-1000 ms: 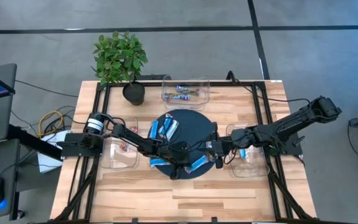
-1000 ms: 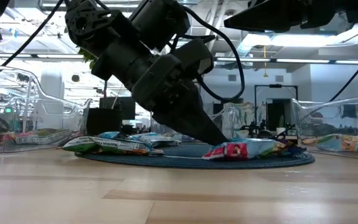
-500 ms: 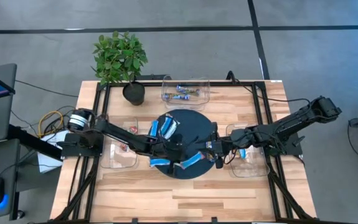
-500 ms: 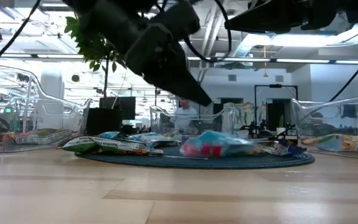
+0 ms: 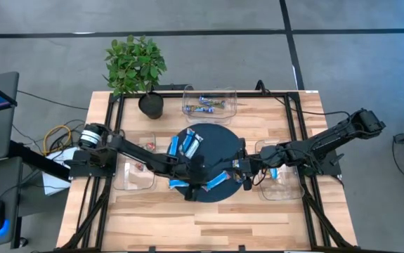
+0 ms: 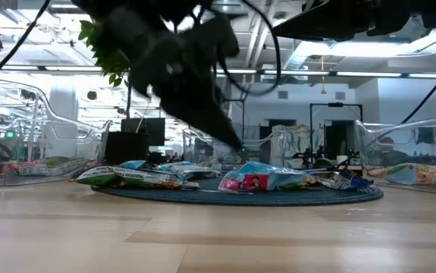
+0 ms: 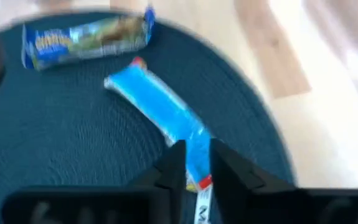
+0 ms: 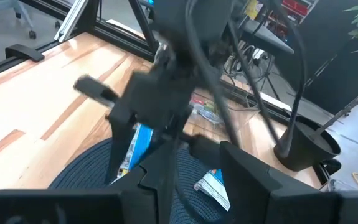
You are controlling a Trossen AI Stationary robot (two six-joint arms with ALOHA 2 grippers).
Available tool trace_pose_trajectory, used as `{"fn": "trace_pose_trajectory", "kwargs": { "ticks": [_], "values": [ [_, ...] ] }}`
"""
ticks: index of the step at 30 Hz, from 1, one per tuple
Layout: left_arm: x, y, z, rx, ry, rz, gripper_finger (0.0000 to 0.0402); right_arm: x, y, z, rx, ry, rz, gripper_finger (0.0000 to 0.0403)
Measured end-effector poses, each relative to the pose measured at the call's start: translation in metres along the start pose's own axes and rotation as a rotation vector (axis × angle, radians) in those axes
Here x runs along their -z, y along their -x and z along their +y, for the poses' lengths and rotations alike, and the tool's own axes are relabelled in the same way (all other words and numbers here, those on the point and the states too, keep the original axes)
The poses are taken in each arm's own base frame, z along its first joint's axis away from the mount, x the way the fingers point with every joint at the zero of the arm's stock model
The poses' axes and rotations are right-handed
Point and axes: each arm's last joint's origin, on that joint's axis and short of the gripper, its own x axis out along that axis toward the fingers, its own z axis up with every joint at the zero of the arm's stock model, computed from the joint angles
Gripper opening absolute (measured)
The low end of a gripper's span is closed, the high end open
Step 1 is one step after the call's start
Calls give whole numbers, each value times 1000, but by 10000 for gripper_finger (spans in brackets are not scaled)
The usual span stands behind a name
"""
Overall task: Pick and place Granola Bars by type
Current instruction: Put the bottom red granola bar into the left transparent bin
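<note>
1. A wooden table (image 5: 209, 218) is seen on grey flooring; a potted plant (image 5: 135, 67) stands at the far left corner.
2. Granola Bars (image 5: 185, 145) lie on a dark round mat (image 5: 219, 140); the count cannot be told exactly.
3. Three clear bins are noted: left bin (image 5: 133, 177), far bin (image 5: 209, 102), right bin (image 5: 277, 183), each holding bars.
4. The left gripper (image 7: 194, 167) is opening just above a blue bar (image 7: 160, 109); the right gripper (image 5: 244, 167), fingers apart, is at the mat's right edge.

The wooden table (image 5: 209, 214) beneath my arms carries a dark round mat (image 5: 216, 144) at its centre. Directly on the boards also stand three clear tubs: left (image 5: 133, 180), right (image 5: 280, 188) and far (image 5: 210, 102). A potted plant (image 5: 137, 70) occupies the far-left corner.
</note>
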Motion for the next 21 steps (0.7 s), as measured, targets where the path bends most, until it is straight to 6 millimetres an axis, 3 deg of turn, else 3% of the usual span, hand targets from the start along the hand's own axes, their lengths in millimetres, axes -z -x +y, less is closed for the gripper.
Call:
{"fn": "trace_pose_trajectory", "kwargs": {
  "ticks": [4,11,17,21],
  "values": [
    [12,-16,7,-17,41,38,136,0,0,0,0,0,0,118],
    [11,-17,22,5,148,28,233,0,0,0,0,0,0,118],
    [10,-20,24,141,195,10,273,0,0,0,0,-1,0,118],
    [9,-20,25,127,211,0,284,0,0,0,-1,-1,1,118]
  ]
}}
